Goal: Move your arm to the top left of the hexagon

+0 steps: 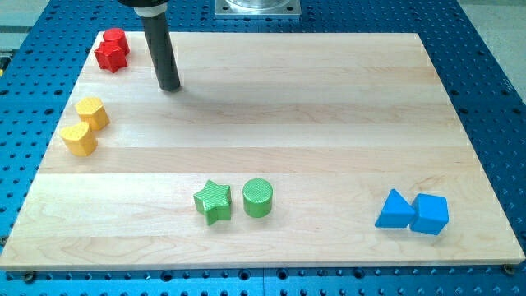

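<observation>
My tip [170, 87] a bare rod with no pincer to open, holding and touching nothing, just right of the red blocks [112, 50], yellow hexagon [92, 113] below-left near the board's [329, 123] left edge

Pale matt wooden board [329, 123], ridged plastic-looking green star [213, 202]

My tip [169, 86] rests on the wooden board [329, 99], right of two touching red blocks [112, 49], above two yellow blocks [85, 126].
</observation>
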You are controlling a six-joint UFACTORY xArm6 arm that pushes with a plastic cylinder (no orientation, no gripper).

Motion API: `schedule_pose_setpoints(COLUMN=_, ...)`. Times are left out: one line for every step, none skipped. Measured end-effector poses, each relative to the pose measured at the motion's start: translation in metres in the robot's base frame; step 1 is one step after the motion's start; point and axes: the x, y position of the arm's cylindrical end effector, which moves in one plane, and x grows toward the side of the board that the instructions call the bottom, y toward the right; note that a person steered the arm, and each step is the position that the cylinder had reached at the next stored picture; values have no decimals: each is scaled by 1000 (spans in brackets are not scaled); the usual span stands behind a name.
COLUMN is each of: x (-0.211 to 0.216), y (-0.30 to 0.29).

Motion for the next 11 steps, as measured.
schedule_pose_setpoints(x=0, y=0)
schedule_pose_setpoints(x=1, y=-33)
schedule_pose_setpoints(x=3, y=-71)
schedule_pose_setpoints(x=16, y=-104)
schedule_pose_setpoints(x=18, y=-110)
schedule_pose_setpoints(x=30, y=-136)
schedule_pose_setpoints(x=27, y=-154)
schedule_pose_setpoints(x=20, y=-157)
schedule_pose_setpoints(x=20, y=-157)
schedule_pose_setpoints(x=21, y=-156)
schedule_pose_setpoints(x=21, y=-154)
